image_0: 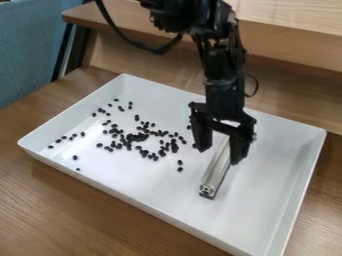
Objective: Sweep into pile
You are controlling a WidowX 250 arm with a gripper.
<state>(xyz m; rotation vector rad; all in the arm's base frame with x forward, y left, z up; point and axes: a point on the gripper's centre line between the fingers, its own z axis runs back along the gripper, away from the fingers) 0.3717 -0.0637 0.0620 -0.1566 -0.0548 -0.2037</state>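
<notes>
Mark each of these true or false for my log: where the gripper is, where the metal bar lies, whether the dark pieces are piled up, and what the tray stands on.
1. The gripper is down over the white tray. True.
2. The metal bar lies on the table outside the tray. False: it is inside the tray, below the gripper.
3. The small dark pieces are all gathered in one tight pile. False: they are spread out, denser in the middle, with strays around.
4. The tray stands on a wooden table. True.
</notes>
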